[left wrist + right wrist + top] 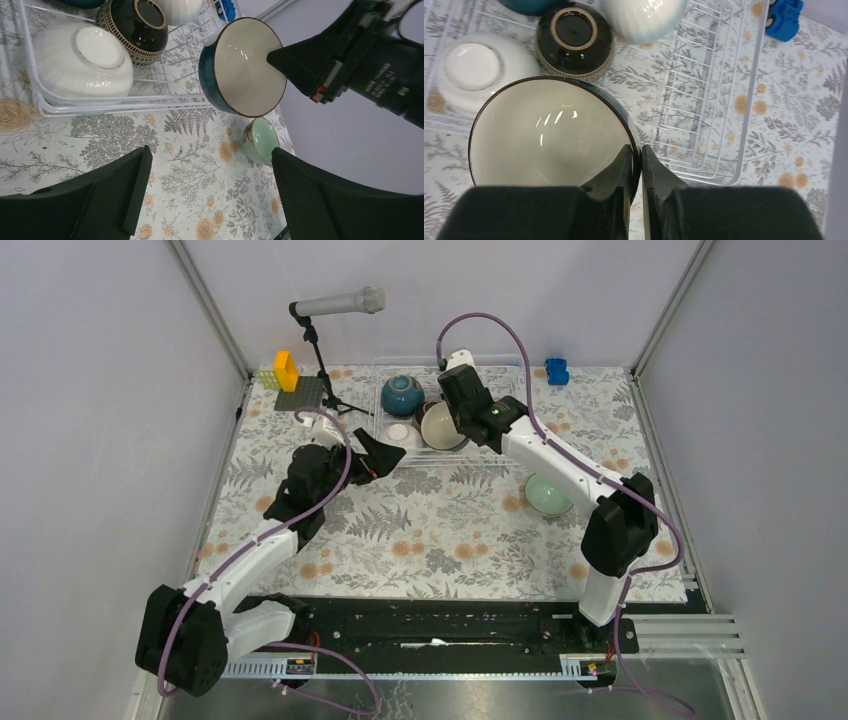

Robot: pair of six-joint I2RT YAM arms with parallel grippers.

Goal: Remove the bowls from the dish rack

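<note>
My right gripper (640, 155) is shut on the rim of a dark teal-blue bowl with a cream inside (549, 135), holding it tilted above the front part of the white wire dish rack (724, 100). The held bowl also shows in the top view (440, 425) and the left wrist view (242, 65). In the rack sit an upturned white bowl (474, 70), an upturned dark brown bowl (574, 37), another white bowl (644, 15) and a second teal bowl (402, 395). A mint green bowl (548, 494) stands on the table. My left gripper (385, 453) is open and empty, just in front of the rack's left corner.
A microphone on a stand (335, 305) and a grey baseplate with yellow blocks (300, 392) stand at the back left. A blue toy (557, 370) lies right of the rack. Frame posts and walls close in the flowered table mat (430, 530).
</note>
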